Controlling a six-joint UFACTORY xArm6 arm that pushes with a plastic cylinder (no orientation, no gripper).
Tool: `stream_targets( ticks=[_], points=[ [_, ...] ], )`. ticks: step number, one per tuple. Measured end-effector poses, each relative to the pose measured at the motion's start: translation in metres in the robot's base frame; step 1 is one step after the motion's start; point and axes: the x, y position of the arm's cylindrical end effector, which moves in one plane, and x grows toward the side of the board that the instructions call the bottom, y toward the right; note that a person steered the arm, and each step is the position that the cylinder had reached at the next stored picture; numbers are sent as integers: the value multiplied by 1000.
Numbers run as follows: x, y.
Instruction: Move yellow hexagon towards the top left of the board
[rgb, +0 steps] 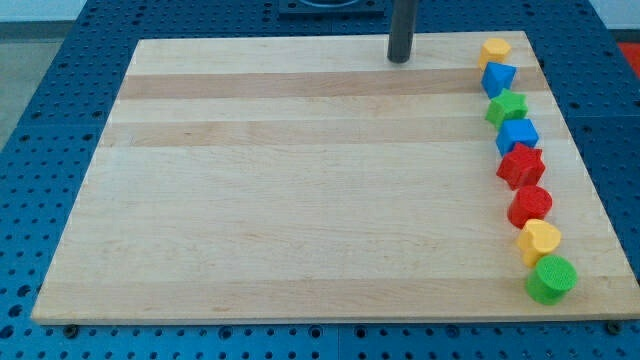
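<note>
The yellow hexagon (494, 50) sat at the top right corner of the wooden board (300, 190), heading a column of eight blocks that ran down the board's right edge. Just below the hexagon, touching it or nearly so, lay a blue block (498, 78) of roughly triangular shape, then a green star (507, 107), then a blue cube (517, 135). Lower from the hexagon came a red star (521, 166), a red block (530, 205) whose rounded outline could not be made out exactly, a yellow heart-like block (539, 241), and, farthest from the hexagon at the board's bottom right, a green cylinder (551, 279). Neighbours in the column stood touching or just beside one another. My tip (401, 59) rested near the board's top edge, to the view's left of the hexagon and well apart from it, touching no block. The rod ended in a plain tip with no hand or jaws to spread or press. A blue perforated table (60, 120) surrounded the board.
</note>
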Motion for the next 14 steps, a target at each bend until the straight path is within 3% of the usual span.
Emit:
stream_targets(
  ticks=[1, 2, 5, 7, 8, 9, 14],
  points=[
    [-13, 4],
    [-31, 46],
    [-32, 178],
    [-32, 202],
    [6, 201],
    [16, 201],
    [23, 143]
  ],
)
